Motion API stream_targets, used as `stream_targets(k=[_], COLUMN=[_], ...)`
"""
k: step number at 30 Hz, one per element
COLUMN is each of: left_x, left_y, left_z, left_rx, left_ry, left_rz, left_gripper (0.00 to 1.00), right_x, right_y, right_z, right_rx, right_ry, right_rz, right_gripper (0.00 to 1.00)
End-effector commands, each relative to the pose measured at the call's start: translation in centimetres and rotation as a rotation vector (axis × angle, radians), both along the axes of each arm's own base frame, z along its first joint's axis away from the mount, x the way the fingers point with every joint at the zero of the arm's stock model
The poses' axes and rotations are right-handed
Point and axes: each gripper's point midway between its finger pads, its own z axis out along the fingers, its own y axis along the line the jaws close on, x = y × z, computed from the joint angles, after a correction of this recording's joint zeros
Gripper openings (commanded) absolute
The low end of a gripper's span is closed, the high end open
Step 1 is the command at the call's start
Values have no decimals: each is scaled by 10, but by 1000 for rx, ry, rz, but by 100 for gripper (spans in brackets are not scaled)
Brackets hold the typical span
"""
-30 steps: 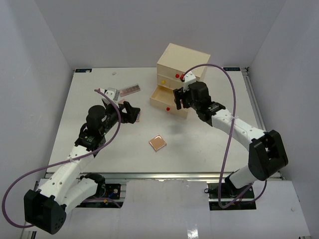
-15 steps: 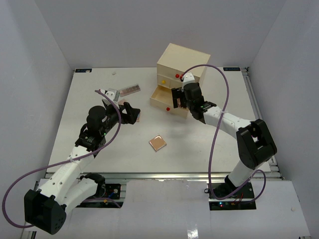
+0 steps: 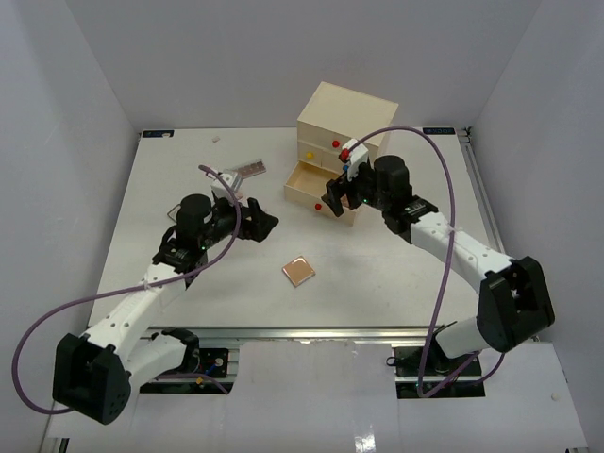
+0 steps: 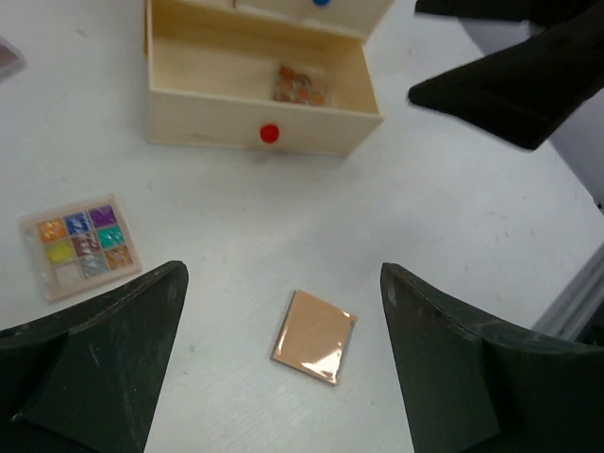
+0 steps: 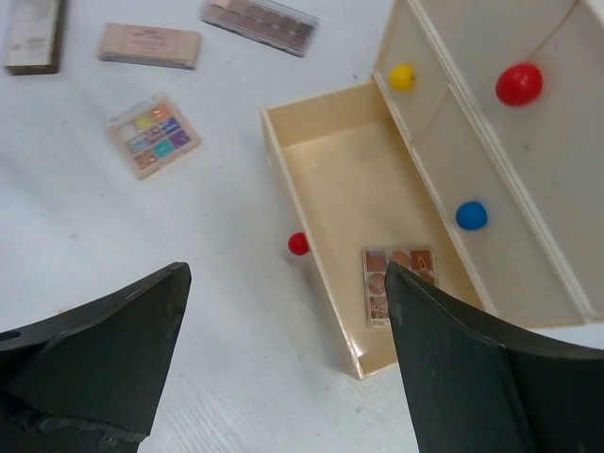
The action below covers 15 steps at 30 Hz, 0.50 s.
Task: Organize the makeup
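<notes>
A square peach compact [image 3: 298, 271] lies on the table; in the left wrist view it [image 4: 314, 335] sits between and just beyond my open, empty left gripper [image 4: 283, 311]. In the top view my left gripper [image 3: 260, 225] is up and left of it. A colourful palette [image 4: 83, 245] lies left of it. My right gripper [image 3: 335, 195] is open and empty, hovering by the open bottom drawer [image 3: 311, 181]. A small brown-toned palette [image 5: 399, 283] lies inside that drawer [image 5: 330, 179], partly behind my right finger. The gripper [image 5: 283, 283] is over the drawer's front corner.
The cream four-drawer chest [image 3: 345, 118] stands at the back, with yellow [image 5: 403, 76], red [image 5: 519, 83] and blue [image 5: 470, 215] knobs. A long palette [image 5: 260, 24], a pink box [image 5: 149, 44] and another box [image 5: 33, 33] lie left of it.
</notes>
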Motion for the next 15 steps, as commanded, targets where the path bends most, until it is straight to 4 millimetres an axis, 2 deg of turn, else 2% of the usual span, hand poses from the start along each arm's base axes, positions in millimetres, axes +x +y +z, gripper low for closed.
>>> stream_targets(k=[1,3,5,9,11,13,15], left_x=[-23,-33,-42,-59,-66,-76,-74], left_y=[-28,-36,-41,-49,-55,-70,-79], left_z=[-22,-46,-64,-93,-104,-121,-125], left_rx=[-54,-17,64,201,239,327,434], left_ry=[208,344,424,552,577,567,506], left_rz=[-174,-171,-129,-31,-4,-67,-135], left_gripper=[91,88,88,89,96,98,98], right_x=[-50,-77,-89,-86,-85,-87,-92], right_y=[8,1,-8,-27,-34,-39,-41], right_z=[8,-3,-1,7,17,24,30], right_rx=[-5,32,98,155,156,160,178], right_ry=[40,132,168,180,151,127,109], right_rz=[383,539,619,598,573,569,568], right_gripper=[90,90,90,90,90,90,90])
